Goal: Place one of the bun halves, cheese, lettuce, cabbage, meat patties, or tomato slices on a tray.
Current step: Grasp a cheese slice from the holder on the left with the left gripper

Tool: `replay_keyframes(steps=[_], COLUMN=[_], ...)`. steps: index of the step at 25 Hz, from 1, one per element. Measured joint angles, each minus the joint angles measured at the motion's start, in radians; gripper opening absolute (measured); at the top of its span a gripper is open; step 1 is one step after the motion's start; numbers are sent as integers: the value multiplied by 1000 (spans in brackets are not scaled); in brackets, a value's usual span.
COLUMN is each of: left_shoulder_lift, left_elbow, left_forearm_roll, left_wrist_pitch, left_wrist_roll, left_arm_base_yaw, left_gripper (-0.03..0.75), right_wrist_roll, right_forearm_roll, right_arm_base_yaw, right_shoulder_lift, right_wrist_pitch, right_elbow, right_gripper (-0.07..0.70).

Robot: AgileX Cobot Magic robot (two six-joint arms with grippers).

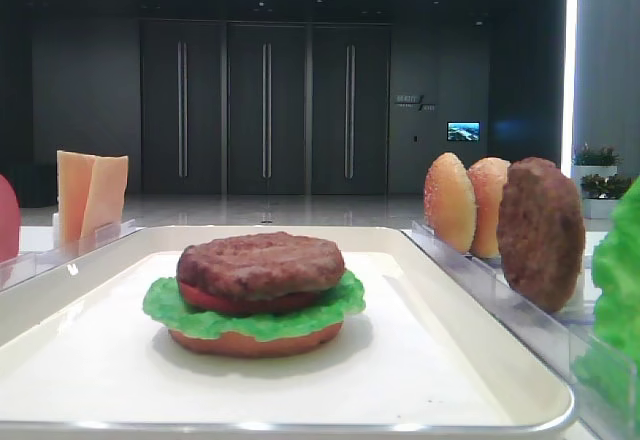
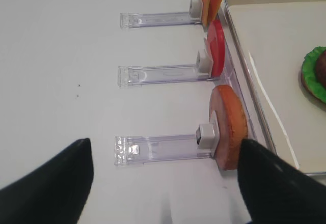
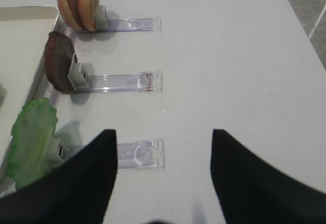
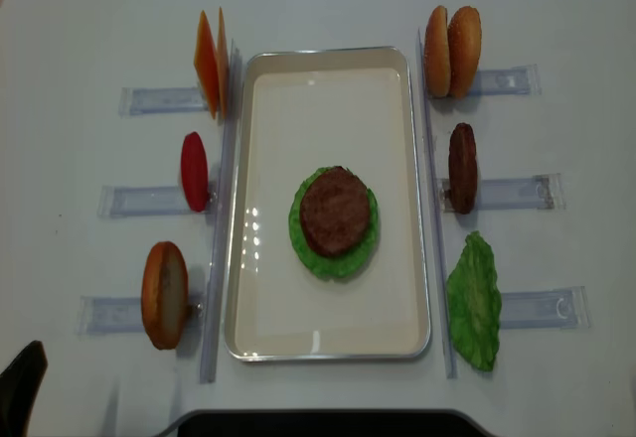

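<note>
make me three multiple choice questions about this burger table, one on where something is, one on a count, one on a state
1. Where does the spare meat patty stand?
A. right of the tray, in the middle holder
B. left of the tray, in the nearest holder
C. flat on the tray

2. How many bun halves stand together in the far right holder?
A. one
B. two
C. four

3. What tops the stack on the tray?
A. a cheese slice
B. a bun half
C. a meat patty

Answers:
1. A: the overhead view shows it on edge between the buns and the lettuce leaf, outside the tray's right rim.
2. B: two golden pieces lean side by side there.
3. C: a brown patty lies uppermost, over tomato, lettuce and a bun base; the cheese is in its holder.
</note>
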State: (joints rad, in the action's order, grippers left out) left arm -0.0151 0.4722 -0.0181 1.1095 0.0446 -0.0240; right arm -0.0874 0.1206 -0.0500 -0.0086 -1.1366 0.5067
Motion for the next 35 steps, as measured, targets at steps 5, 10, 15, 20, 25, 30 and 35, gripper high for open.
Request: replay_keyframes(steps=[5,10,15,20,25,30,35], left_shoulder_lift=[0,0,0,0,0,0,0], left_elbow=[0,0,0,0,0,0,0], left_forearm_roll=[0,0,0,0,0,0,0], left_wrist_pitch=[0,0,0,0,0,0,0], left_wrist_roll=[0,0,0,0,0,0,0], left_arm_base_yaw=[0,0,0,0,0,0,0], left_gripper=[680,664,660,660,660,660,649], right_wrist_roll=[0,0,0,0,0,0,0], right_forearm_roll=[0,0,0,1,1,1,1], right_arm_base_yaw=[0,0,0,0,0,0,0], right_shoulder_lift=[0,0,0,0,0,0,0], right_wrist_pitch=[0,0,0,0,0,0,0], right_elbow=[0,0,0,0,0,0,0], right_gripper=[391,391,391,391,391,391,391])
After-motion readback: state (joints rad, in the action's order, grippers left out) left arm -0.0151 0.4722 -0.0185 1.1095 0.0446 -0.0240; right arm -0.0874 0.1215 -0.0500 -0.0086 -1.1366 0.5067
